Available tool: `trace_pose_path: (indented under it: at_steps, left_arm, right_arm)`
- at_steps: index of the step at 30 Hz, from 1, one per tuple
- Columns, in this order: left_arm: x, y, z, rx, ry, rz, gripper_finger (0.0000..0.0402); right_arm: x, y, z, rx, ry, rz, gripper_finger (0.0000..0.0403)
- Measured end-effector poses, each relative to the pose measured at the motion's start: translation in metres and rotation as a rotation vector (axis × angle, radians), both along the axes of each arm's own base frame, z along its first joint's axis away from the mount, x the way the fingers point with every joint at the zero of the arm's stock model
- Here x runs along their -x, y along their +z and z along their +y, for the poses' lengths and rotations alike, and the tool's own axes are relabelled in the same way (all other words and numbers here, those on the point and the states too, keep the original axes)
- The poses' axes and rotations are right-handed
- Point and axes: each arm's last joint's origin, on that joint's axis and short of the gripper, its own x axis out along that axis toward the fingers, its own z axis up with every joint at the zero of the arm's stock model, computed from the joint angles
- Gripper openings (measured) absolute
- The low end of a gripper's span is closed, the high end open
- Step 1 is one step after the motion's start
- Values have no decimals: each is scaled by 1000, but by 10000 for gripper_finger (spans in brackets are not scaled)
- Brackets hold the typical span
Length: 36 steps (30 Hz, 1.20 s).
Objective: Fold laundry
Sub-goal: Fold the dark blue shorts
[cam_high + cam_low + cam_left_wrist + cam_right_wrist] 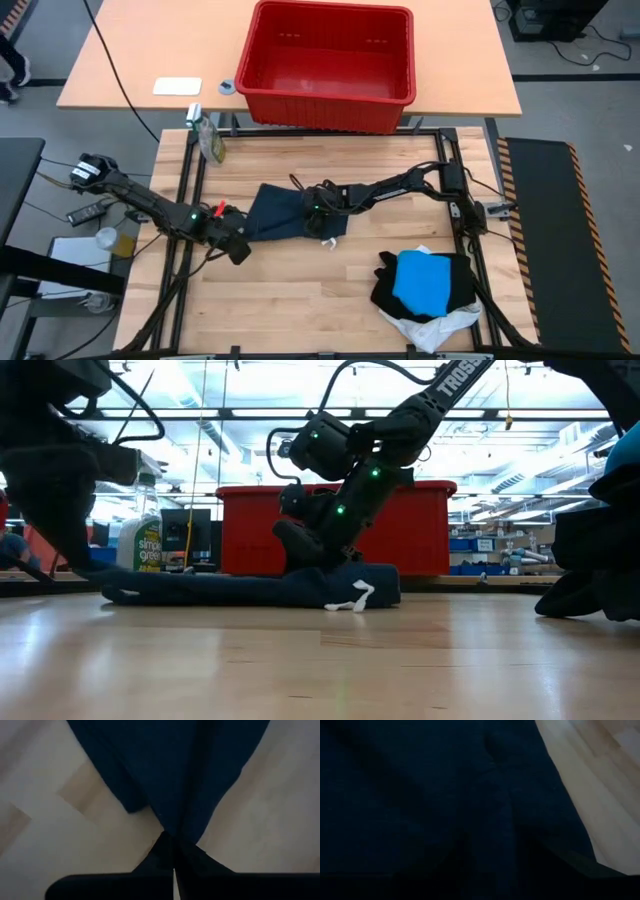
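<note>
A dark navy garment point(285, 212) lies flat in the middle of the wooden table, with a white cord end point(355, 598) at its near right edge. My left gripper point(240, 247) is shut on its near left corner. My right gripper point(318, 205) stands open over the garment's right part, pointing steeply down. In the right wrist view a ridge of cloth point(492, 820) runs between its fingers. A pile of laundry sits at the near right: a black garment point(385, 285), a bright blue one point(425, 282) on top, a white one point(440, 325) underneath. My left gripper pinches a corner of the navy garment point(175, 832) between its two shut fingers, coming slanting down from the table's left. The cloth gathers to a point at the fingers and fans out from there, lying on the table. My right gripper is down at the navy cloth point(300, 555); whether its fingertips touch it, I cannot tell.
A red plastic basket point(330, 60) stands on the far table. A spray bottle point(208, 135) stands at the far left corner of the work table. Black frame rails point(470, 240) run along the table's sides. Bare wood point(300, 300) lies at the near middle.
</note>
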Motion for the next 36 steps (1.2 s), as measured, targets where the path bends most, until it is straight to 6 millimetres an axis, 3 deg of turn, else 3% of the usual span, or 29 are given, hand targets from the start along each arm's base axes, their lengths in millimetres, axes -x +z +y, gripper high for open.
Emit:
trace_pose_path:
  at_steps: [3, 7, 12, 15, 21, 30, 36]
  left_arm:
    - [-1, 1, 0, -41, 2, -27, 19]
    - [-5, 4, -1, -38, -3, -60, 92]
    - [-14, 28, -6, -12, -85, -119, 193]
    - [-16, 41, -6, -51, -150, -106, 219]
    - [-13, 33, 16, -196, -211, 0, 195]
    - [-26, 28, 46, -192, -423, -66, 151]
    - [-31, 24, 77, -193, -439, -40, 150]
  right_arm:
    - [0, 0, 3, -1, 20, 1, 230]
    - [0, 0, 4, -1, 38, 2, 230]
    - [-1, 0, 5, -17, 74, 3, 230]
    - [-1, -1, 9, -38, 97, 1, 230]
    - [-3, 4, 18, -72, 97, 1, 230]
    - [-17, 61, 21, -97, 90, 38, 230]
    - [-6, 56, 4, -195, 151, 65, 220]
